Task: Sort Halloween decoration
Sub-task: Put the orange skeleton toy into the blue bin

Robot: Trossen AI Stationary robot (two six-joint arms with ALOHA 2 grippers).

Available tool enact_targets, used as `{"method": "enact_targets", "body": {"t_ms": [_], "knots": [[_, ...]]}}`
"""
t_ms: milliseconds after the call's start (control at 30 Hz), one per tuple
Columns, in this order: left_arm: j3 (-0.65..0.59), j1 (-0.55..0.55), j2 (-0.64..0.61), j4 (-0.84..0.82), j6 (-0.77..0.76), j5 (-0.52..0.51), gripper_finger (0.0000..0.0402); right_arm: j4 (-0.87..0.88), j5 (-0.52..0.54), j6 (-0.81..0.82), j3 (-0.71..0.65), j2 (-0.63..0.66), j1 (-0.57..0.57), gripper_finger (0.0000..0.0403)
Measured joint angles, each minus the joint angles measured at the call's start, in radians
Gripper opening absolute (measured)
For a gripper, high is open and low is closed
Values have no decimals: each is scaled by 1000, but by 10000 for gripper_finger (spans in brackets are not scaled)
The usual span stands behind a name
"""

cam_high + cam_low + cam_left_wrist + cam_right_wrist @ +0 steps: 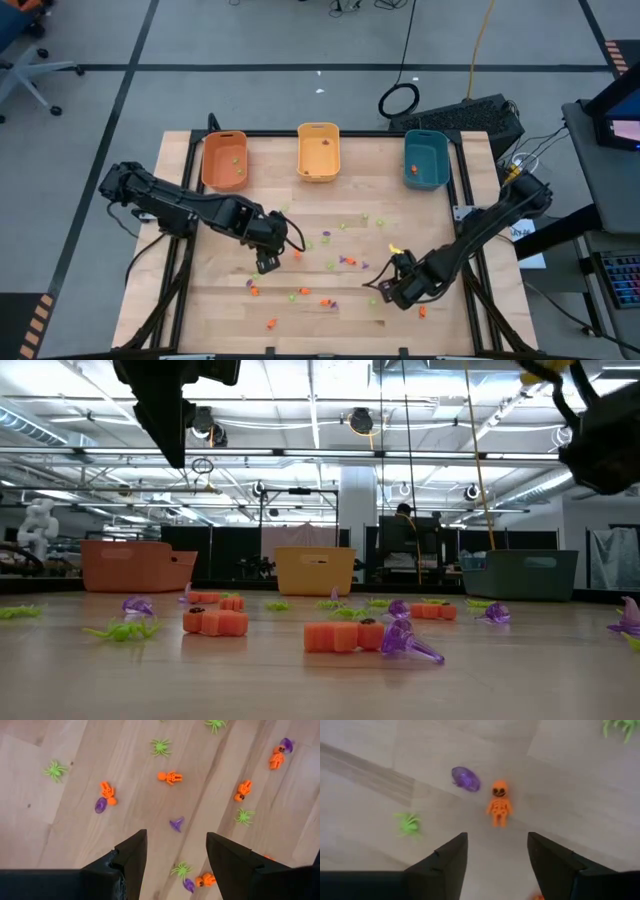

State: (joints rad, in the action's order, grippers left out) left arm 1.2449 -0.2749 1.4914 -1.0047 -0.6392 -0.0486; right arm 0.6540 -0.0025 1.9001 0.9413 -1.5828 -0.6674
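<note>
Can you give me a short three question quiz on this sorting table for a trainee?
1. True or false: both claws are open and empty.
2. Which bin sits between the other two: A orange, B yellow, C teal?
3. What colour is the skeleton figure ahead of the right claw?

Key:
1. True: left claw and right claw hold nothing.
2. B: yellow bin sits between orange bin and teal bin.
3. Orange: skeleton figure.
</note>
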Motion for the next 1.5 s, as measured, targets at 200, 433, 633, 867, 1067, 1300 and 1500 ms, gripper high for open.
{"method": "enact_targets", "body": {"t_ms": [200,433,633,867,1067,1300,1500], "knots": [[0,0,0,0,-3,0,203,-51,3,-80,0,-71,0,216],[0,0,0,-4,-10,3,203,-51,5,-108,3,-96,0,197],[0,0,0,-4,-11,3,203,-40,15,-109,1,-93,0,156],[0,0,0,-4,-13,3,203,-37,24,-106,0,-94,6,112],[0,0,0,-4,-13,-5,203,-32,28,-106,0,-94,6,70],[0,0,0,-1,-35,-6,203,-35,29,-107,-1,-94,7,7],[0,0,0,-1,-35,-8,203,-38,15,-110,4,-94,7,6]]}}
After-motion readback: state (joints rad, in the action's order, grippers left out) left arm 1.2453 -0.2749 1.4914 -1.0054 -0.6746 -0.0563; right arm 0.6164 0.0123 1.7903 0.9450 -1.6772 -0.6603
